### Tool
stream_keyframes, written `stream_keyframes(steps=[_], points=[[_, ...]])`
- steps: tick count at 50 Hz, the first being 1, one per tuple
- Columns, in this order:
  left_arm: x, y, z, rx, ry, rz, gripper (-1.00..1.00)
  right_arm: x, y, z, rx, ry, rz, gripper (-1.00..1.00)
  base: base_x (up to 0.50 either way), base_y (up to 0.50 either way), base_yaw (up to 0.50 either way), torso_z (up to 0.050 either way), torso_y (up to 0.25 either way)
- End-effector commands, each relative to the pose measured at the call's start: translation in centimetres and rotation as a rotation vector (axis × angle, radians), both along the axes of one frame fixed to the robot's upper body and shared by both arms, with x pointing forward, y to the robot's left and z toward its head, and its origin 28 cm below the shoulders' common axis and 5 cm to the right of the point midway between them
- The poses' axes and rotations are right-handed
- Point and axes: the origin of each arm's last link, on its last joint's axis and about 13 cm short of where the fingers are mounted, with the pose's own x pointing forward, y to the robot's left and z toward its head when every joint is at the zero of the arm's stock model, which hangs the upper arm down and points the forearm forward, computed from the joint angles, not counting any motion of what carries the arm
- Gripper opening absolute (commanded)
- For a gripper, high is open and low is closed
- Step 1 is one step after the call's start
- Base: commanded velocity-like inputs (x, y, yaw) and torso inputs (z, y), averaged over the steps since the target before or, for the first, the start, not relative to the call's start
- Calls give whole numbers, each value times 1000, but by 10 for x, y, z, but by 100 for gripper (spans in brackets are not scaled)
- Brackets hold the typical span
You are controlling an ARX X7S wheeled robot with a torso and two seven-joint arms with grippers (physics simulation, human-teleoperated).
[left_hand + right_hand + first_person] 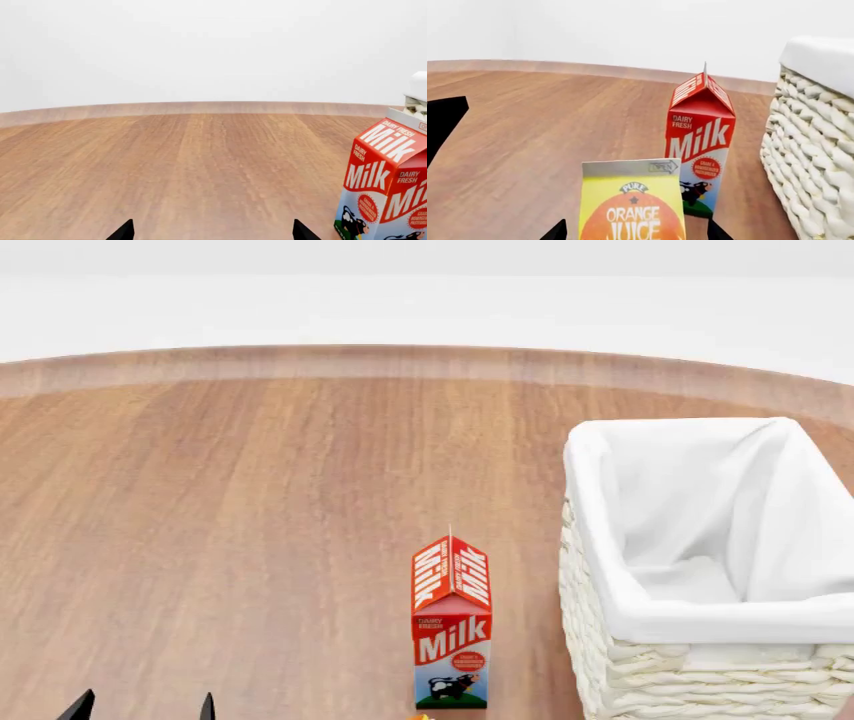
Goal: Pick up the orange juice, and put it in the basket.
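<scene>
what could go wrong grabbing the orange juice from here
1. The milk carton stands close behind the orange juice, so pushing the right hand too far forward may topple it.
2. The basket wall rises just beside both cartons; a low swing toward it could clip the woven side or the milk.
3. The orange juice is tall and narrow, so an off-centre grip might tip it before the lift.
</scene>
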Motion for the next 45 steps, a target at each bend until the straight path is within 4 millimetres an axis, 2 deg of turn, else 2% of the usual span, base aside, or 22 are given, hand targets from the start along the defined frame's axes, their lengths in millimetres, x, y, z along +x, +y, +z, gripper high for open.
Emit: stream_keyframes(steps=[1, 45], points=[[0, 0, 0, 0, 0, 0, 100, 3, 1, -4, -2, 8, -1, 100, 0, 0, 0, 0, 0], [0, 0, 0, 0, 0, 0, 100, 8, 6, -8, -4, 17, 6, 100, 0, 0, 0, 0, 0]])
